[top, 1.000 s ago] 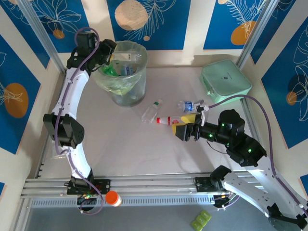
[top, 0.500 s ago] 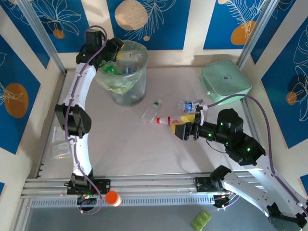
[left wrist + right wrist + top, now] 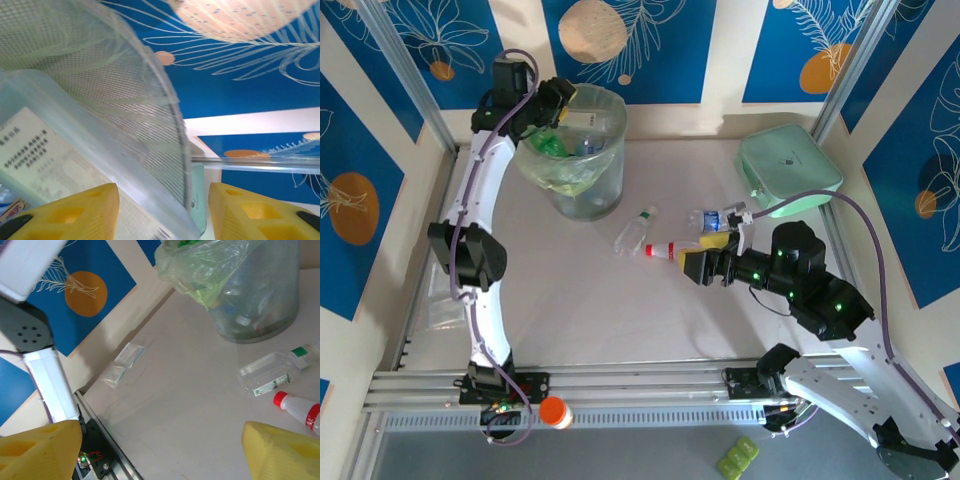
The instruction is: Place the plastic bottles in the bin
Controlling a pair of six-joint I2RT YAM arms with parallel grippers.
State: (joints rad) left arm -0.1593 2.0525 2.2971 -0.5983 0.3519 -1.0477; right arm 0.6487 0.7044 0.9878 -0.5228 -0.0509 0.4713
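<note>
The bin (image 3: pixel 582 165), lined with a pale green bag, stands at the back left with bottles inside. My left gripper (image 3: pixel 558 102) hovers at its left rim, shut on a clear bottle with a white label (image 3: pixel 585 118); in the left wrist view that bottle (image 3: pixel 60 155) runs slantwise between the yellow fingers (image 3: pixel 75 212). On the table lie a clear bottle with a green cap (image 3: pixel 635 230), a red-capped bottle (image 3: pixel 662 249) and a blue-capped one (image 3: pixel 712 217). My right gripper (image 3: pixel 703 255) stands open just right of the red-capped bottle (image 3: pixel 297 409), nothing between its fingers.
A mint-green case (image 3: pixel 788 168) sits at the back right. Flat clear packets (image 3: pixel 122 365) lie by the left wall. An orange-capped item (image 3: pixel 553 411) rests on the front rail. Bare table (image 3: pixel 590 300) spreads between the arms.
The left arm's elbow swung right and its gripper edged closer over the bin's rim. The right gripper shifted slightly toward the back.
</note>
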